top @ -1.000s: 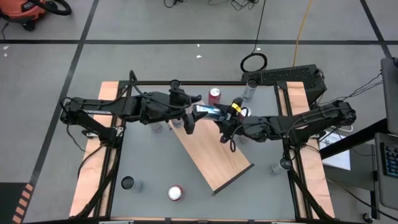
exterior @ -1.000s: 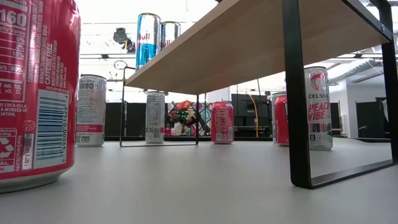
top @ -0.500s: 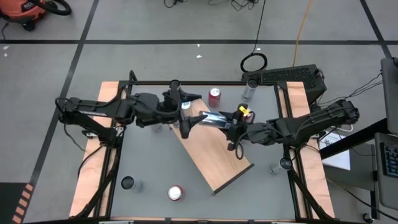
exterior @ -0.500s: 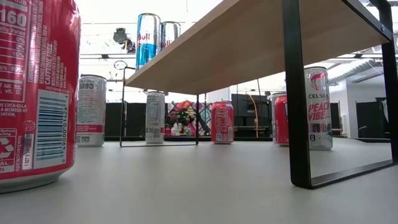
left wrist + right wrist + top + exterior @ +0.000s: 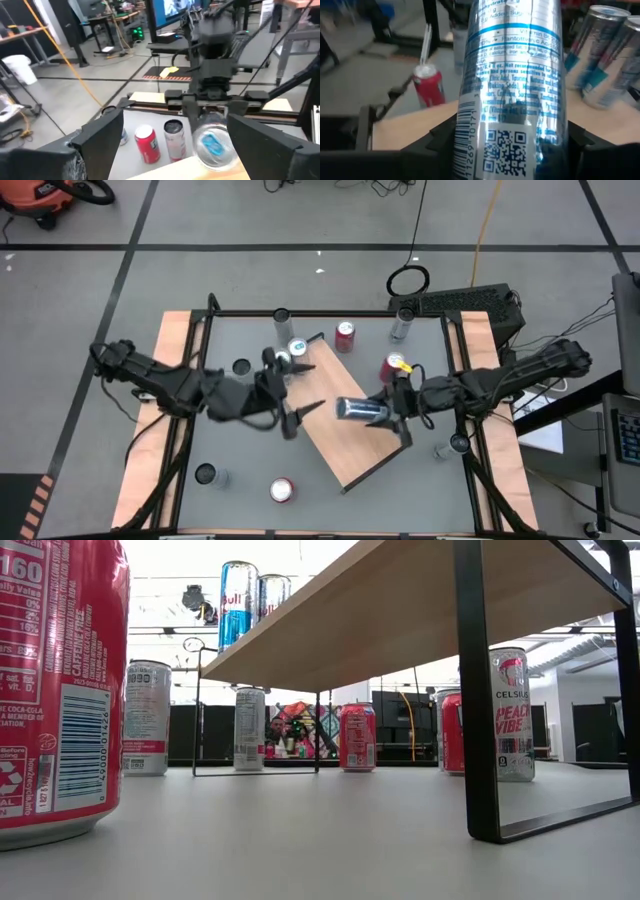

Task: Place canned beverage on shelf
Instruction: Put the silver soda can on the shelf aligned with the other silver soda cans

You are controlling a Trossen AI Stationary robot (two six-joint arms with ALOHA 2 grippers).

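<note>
Right gripper (image 5: 392, 412) is clamped on the slim silver can (image 5: 355, 409), holding it above the shelf (image 5: 345, 445) near the shelf's middle. I judge the can is not yet set down.

Orientation: the can lies on its side in the high view, long axis roughly level and running across the shelf's width, free end aimed toward the left arm. In the left wrist view I look straight at one round end (image 5: 214, 143), which agrees.

Left gripper (image 5: 296, 414) has its jaws spread with nothing between them, its fingertips over the shelf on the side the can points at.

Risks, my judgement:
- Letting go with the axis level would leave a cylinder free to roll along the board and off an edge. It needs turning upright first.
- Two cans (image 5: 245, 600) already stand at the shelf's far end; a wide swing while uprighting could topple them.
- The left fingers sit close to the can's free end; moving that way could clip them.
</note>
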